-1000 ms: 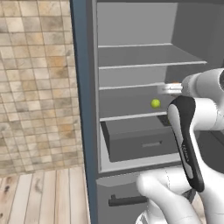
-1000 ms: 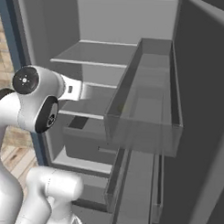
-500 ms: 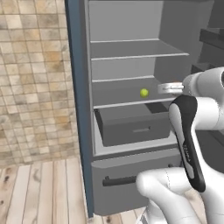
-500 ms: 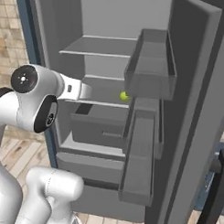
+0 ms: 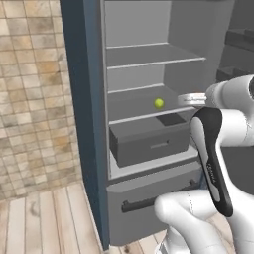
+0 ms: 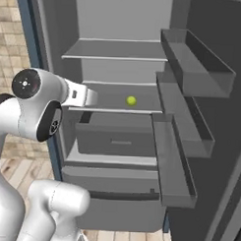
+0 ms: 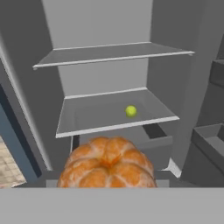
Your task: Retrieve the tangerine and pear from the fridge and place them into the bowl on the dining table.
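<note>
Hand view: tangerine (image 7: pixel 106 162) is seen close before the end effector — grip cannot be told. Pear (image 5: pixel 158 103) is seen on the fridge (image 5: pixel 130 208) middle shelf (image 6: pixel 113 105), above the half-open drawer (image 5: pixel 149 144).

base: has driven back and sideways | fridge (image 5: pixel 149 124): more of it in frame | pear (image 5: pixel 158 103): now fully visible

Glossy white rounded arm (image 5: pixel 233 124) segments are showing; a black curved panel is running along one link; a dark round joint cap (image 6: pixel 26 83) is sitting beside it.
</note>
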